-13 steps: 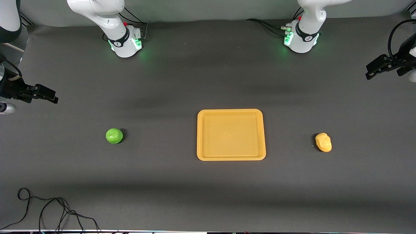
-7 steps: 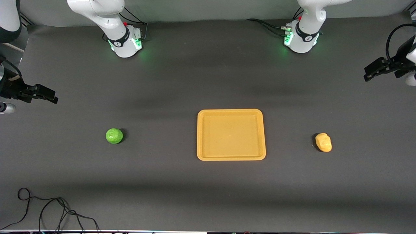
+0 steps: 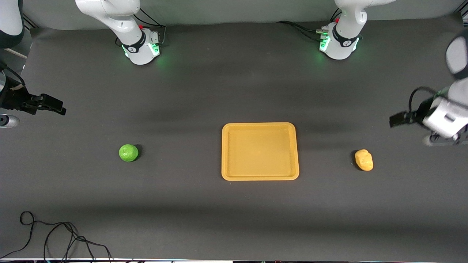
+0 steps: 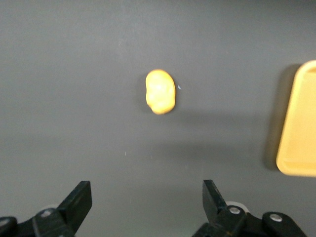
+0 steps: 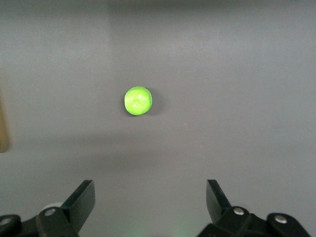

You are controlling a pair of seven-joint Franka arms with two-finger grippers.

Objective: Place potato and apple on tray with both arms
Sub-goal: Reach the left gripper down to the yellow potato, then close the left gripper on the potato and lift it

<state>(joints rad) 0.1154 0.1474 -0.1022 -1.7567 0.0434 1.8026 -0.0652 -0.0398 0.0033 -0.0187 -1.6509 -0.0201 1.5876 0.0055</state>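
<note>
The yellow potato [image 3: 364,159] lies on the dark table toward the left arm's end. The green apple [image 3: 128,152] lies toward the right arm's end. The orange tray [image 3: 260,151] sits empty between them. My left gripper [image 3: 398,119] is open and empty, up in the air beside the potato. In the left wrist view the potato [image 4: 160,92] lies ahead of the open left gripper [image 4: 146,197], with the tray's edge [image 4: 298,128] at the side. My right gripper [image 3: 51,106] hangs open at the table's end. In the right wrist view the apple [image 5: 138,100] lies ahead of the open right gripper [image 5: 150,197].
A loose black cable [image 3: 55,237] lies at the table's front corner on the right arm's end. The two arm bases [image 3: 140,49] [image 3: 338,45] stand along the back edge. The table is a plain dark mat.
The left arm has swung in from the table's end and its gripper is still high above the table, coming down toward the potato. The right arm, the potato, the apple and the tray have not moved.
</note>
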